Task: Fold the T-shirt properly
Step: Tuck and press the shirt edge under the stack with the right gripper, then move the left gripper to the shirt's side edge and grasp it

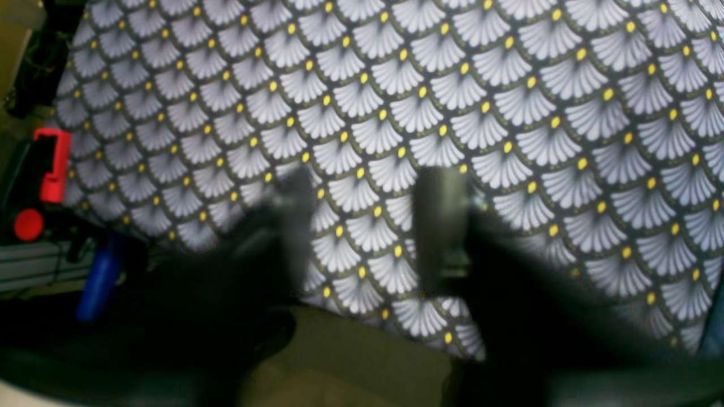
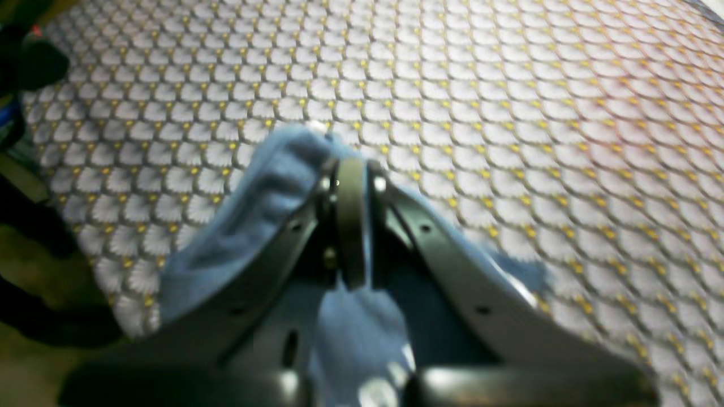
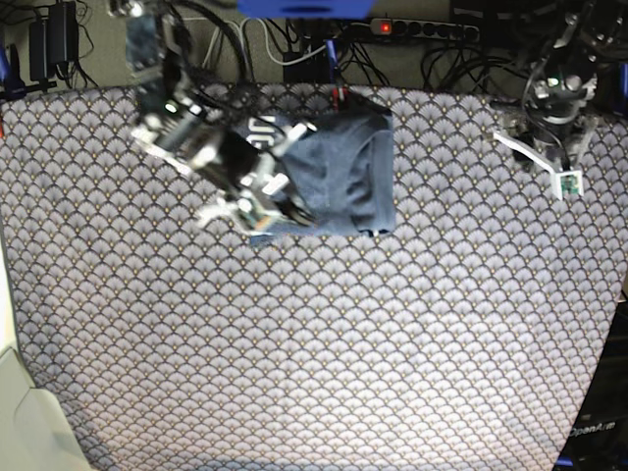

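Covering the whole table, the scallop-patterned cloth (image 3: 314,334) lies flat, and nearly all of it is bare; only its far edge is occupied. The T-shirt (image 3: 339,182) is found there, near the middle of that far edge, gathered into a compact bundle instead of being spread out. Curved folds are seen on the bundle's side toward the left arm, and a scrap of white lettering (image 3: 263,130) shows at the opposite end, so at least one layer has been turned over another. The outline is only roughly rectangular, and one end is hidden under the right gripper; the task is therefore judged to be partly done, with squaring and final folds left.

The right gripper (image 2: 350,169) is shut and empty above the shirt: in the right wrist view blue cloth is seen beneath the jaws and to both sides of them, lying on the table. In the base view this gripper is seen over the bundle's near corner.

The left gripper (image 1: 367,226) is parked well apart from the shirt, near the far corner of the table. Its fingers are spread, patterned cloth is visible between them, and nothing is held.
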`<state>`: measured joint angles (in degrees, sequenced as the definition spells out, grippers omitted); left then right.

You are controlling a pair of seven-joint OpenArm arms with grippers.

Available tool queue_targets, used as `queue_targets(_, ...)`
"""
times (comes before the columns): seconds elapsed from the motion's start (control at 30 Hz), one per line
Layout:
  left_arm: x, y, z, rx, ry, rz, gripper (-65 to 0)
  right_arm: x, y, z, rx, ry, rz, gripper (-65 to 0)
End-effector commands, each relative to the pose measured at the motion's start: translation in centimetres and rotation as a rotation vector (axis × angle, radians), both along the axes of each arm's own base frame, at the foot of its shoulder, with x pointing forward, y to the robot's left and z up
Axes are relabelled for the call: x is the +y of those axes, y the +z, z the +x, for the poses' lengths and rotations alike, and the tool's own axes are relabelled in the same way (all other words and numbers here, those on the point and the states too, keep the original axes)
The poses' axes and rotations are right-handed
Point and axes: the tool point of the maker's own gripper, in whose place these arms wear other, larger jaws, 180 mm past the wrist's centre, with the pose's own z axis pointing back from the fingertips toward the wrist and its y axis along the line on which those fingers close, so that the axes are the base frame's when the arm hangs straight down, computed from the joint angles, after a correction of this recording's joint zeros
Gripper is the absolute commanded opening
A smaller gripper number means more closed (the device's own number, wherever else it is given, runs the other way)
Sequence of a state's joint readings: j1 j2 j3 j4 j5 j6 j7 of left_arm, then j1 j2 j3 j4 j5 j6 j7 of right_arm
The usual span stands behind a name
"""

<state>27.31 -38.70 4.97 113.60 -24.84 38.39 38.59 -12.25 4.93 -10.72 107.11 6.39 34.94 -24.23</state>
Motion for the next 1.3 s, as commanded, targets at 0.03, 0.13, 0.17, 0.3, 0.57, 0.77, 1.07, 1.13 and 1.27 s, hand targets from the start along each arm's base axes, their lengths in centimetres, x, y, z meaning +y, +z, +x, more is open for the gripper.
queue_targets(0.03,-0.3,0.8,0.5,-0.046,0.009,-0.003,-61.9,-1.5,0.8,-0.6,-0.023,-0.021,0.002,-65.0)
queue_targets(0.13,-1.6,-0.1,0.0,-0.030,0.025,-0.047,-63.0,-4.5,-0.5,-1.3,0.008,-0.078,-0.042,-65.0)
queue_targets(0.17,-2.5,-0.7,-0.4,-0.018,0.019,-0.068,-63.2,-5.5,-0.9,-1.4,0.017,-0.094,-0.061,-65.0)
queue_targets(0.3,-7.6,-3.2,-2.3,0.066,-0.077,-0.145,-64.4,-8.3,-1.7,-1.8,0.035,-0.134,-0.116,-65.0)
queue_targets(0.57,-16.8,-3.9,-3.1,0.076,-0.337,-0.190,-64.4,-9.5,-1.9,-1.8,0.041,-0.160,-0.137,-65.0)
queue_targets(0.77,-18.5,-5.4,-4.7,0.130,-0.363,-0.212,-64.4,-9.5,-1.9,-1.8,0.043,-0.160,-0.136,-65.0)
queue_targets(1.07,-18.6,-6.9,-4.9,0.161,-0.360,-0.195,-64.5,-9.5,-1.9,-1.8,0.041,-0.160,-0.137,-65.0)
queue_targets(1.13,-18.8,-6.8,-4.5,0.154,-0.358,-0.200,-64.5,-9.5,-1.9,-1.8,0.041,-0.160,-0.137,-65.0)
queue_targets(1.27,-18.9,-7.1,-3.8,0.151,-0.353,-0.196,-64.5,-9.5,-2.0,-1.8,0.044,-0.160,-0.139,-65.0)
